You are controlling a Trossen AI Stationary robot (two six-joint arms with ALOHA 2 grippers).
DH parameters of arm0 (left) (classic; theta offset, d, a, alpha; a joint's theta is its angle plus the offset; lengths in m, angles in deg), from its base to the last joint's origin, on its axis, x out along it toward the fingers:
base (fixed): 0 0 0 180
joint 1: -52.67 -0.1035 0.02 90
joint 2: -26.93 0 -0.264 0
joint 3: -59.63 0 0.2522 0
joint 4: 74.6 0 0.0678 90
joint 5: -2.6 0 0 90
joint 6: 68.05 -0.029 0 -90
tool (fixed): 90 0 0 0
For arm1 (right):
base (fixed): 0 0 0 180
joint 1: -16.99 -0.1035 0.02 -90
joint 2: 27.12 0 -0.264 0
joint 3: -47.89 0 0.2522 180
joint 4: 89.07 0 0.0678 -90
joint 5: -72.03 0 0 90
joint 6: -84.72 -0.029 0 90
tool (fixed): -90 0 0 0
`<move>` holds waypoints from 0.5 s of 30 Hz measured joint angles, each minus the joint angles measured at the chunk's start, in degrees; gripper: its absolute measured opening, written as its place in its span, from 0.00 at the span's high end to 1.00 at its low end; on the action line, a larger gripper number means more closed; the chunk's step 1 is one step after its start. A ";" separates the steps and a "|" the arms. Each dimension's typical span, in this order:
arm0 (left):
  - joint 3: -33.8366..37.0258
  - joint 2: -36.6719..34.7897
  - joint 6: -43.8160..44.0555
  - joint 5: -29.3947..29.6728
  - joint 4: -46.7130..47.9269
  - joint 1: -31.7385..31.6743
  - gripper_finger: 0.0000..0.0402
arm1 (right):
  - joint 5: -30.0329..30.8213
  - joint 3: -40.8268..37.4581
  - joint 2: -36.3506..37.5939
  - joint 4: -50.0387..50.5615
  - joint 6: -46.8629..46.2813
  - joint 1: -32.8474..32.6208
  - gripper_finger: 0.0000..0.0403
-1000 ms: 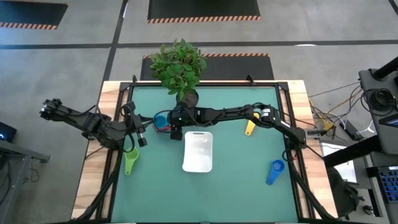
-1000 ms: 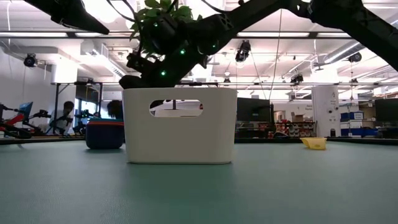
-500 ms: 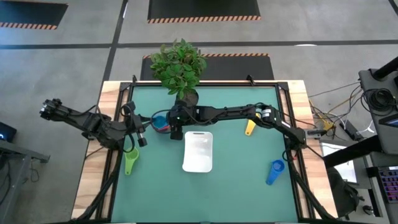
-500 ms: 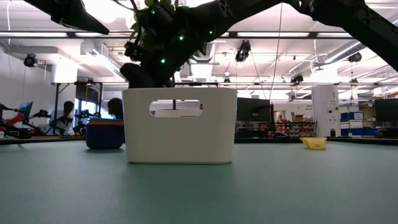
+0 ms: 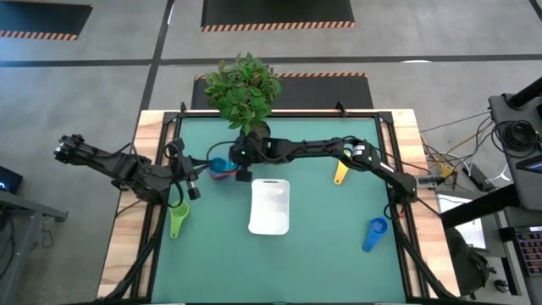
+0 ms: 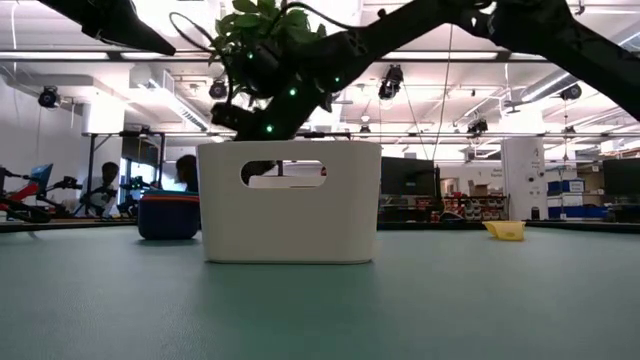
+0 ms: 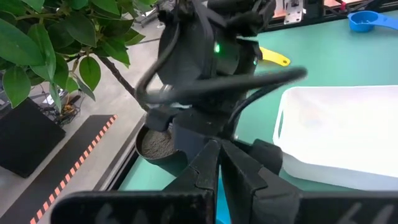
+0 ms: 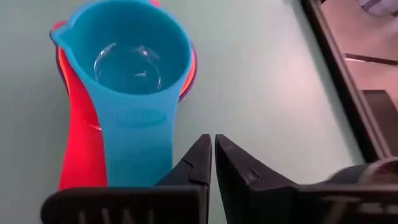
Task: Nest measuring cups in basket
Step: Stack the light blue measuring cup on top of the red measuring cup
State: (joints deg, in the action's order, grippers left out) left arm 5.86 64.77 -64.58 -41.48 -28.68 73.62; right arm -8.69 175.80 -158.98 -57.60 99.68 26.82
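The right gripper (image 8: 212, 149) hangs with fingers pressed together, gripping nothing, just beside the stacked cups

A teal cup (image 8: 127, 68) sits nested in a red cup (image 8: 78, 146) left of the plant pot (image 7: 158, 146). Three more cups lie singly: green (image 5: 177, 221), yellow (image 5: 340, 174), blue (image 5: 373, 233). One empty white basket (image 5: 270, 206) stands mid-table. The left gripper (image 7: 217, 163), closed and empty, waits at the table's left edge
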 joint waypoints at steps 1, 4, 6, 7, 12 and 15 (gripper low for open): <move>0.00 0.00 0.00 0.00 0.00 0.01 1.00 | -0.18 -0.02 -0.21 -0.02 -0.29 0.01 0.98; 0.00 0.00 0.00 -0.01 0.07 0.00 1.00 | -0.73 -0.07 -0.48 0.15 -0.62 -0.03 0.98; 0.02 0.00 0.00 0.00 0.08 0.01 1.00 | -0.97 -0.07 -0.50 0.10 -0.64 -0.05 0.98; 0.01 0.00 0.00 -0.01 0.11 0.01 1.00 | -1.41 -0.07 -0.50 0.16 -0.66 -0.05 0.98; 0.02 0.00 0.00 -0.01 0.11 0.02 1.00 | -2.22 -0.07 -0.48 0.45 -0.96 -0.24 0.98; 0.02 0.00 0.00 -0.01 0.11 0.01 1.00 | -2.28 -0.07 -0.48 0.62 -0.98 -0.48 0.98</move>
State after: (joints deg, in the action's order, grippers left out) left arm 5.88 64.77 -64.58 -41.49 -28.57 73.64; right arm -10.97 175.73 -159.45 -56.98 98.70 26.34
